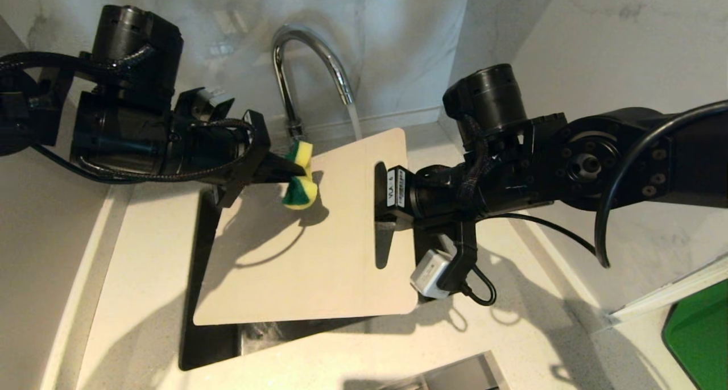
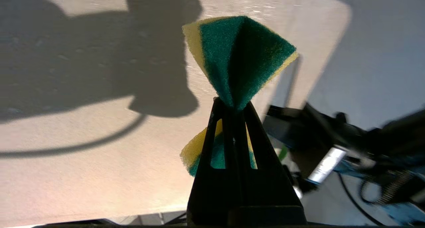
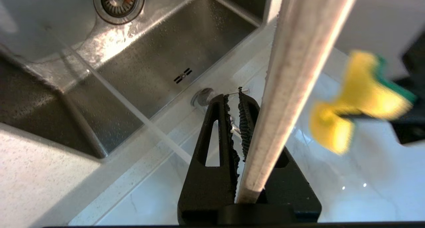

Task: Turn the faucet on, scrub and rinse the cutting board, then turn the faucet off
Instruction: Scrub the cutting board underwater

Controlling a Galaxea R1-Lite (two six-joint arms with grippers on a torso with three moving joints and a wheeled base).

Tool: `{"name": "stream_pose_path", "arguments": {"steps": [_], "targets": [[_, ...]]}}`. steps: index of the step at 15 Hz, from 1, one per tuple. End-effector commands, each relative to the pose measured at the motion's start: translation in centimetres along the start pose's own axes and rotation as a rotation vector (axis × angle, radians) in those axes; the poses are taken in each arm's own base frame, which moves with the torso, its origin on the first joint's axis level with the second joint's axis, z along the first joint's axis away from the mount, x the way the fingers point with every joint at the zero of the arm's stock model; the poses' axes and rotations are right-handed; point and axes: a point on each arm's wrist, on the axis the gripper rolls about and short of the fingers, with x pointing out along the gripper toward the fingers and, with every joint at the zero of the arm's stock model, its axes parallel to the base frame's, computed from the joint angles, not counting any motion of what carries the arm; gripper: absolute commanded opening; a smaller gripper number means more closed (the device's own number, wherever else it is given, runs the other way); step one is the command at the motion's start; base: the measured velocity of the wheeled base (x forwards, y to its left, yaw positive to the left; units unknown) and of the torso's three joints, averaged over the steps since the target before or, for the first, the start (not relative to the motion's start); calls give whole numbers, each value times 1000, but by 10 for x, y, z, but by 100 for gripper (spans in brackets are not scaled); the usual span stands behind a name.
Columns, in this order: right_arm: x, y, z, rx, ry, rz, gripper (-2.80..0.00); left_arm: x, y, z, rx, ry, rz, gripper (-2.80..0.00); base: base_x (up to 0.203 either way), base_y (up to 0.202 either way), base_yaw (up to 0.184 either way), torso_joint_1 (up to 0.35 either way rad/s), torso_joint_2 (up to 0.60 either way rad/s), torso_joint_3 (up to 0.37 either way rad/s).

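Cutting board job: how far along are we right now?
Done: the faucet is on, water streaming from its spout. In hand: the right gripper holds the cutting board over the sink, and the left gripper pinches the sponge at the board's upper face. Left: scrubbing, rinsing, shutting the tap.

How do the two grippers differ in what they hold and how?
The left gripper pinches a soft sponge at its middle, folding it; the right gripper clamps the rigid cutting board at its edge. The left points at the board's face; the right holds it over the sink. Both are shut.
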Motion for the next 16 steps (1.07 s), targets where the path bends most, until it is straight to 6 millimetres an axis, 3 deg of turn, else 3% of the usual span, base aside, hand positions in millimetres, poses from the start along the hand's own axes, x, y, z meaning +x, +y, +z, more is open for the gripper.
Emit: {"name": "stream_pose_path", "arguments": {"steps": [1,10,16], "targets": [[-1,-1,0,-15,-1,-4,-280,15,9,0,3,26,32,-280,0,0,0,0,0,0],[-4,-1,2,4,-1,-2,-280,37,22,-2,18,58,68,-280,0,0,0,0,0,0],[-7,-1,4,26,-3,-2,-280,35,61,8,28,42,160,-280,0,0,0,0,0,0]]}}
